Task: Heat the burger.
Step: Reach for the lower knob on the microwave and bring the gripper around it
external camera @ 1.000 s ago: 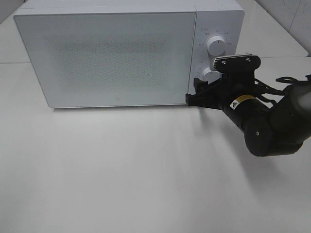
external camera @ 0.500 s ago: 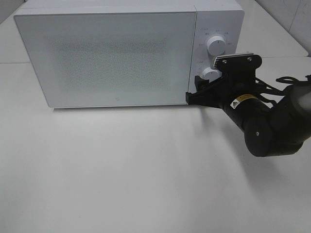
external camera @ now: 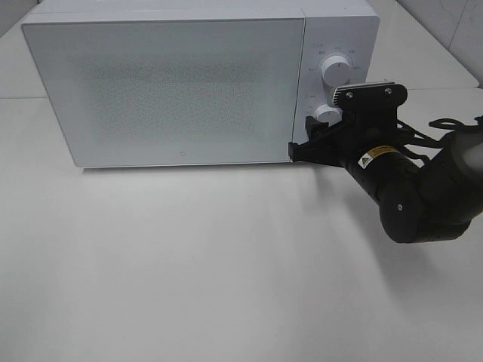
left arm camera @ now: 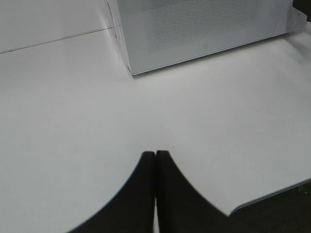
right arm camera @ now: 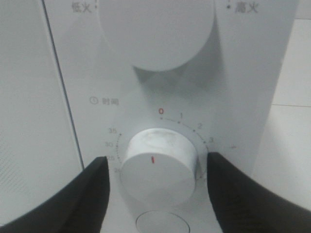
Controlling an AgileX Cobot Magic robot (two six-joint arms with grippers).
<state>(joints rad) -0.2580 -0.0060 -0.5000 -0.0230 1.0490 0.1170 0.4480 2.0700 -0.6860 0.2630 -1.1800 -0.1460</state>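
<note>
The burger is hidden; the white microwave stands with its door closed. My right gripper is at the control panel, and the right wrist view shows it open, with a black finger on each side of the lower timer knob and a narrow gap on both sides. The knob's red mark points near 0. My left gripper is shut on nothing, hovering over the bare table away from the microwave; the exterior view does not show it.
A larger power knob sits above the timer knob. The white table stretches in front of the microwave. Its edge appears in the left wrist view. The right arm's black body hangs over the table's right side.
The right gripper's fingers have drawn closer together around the timer knob. The left arm's earlier state is not shown.
</note>
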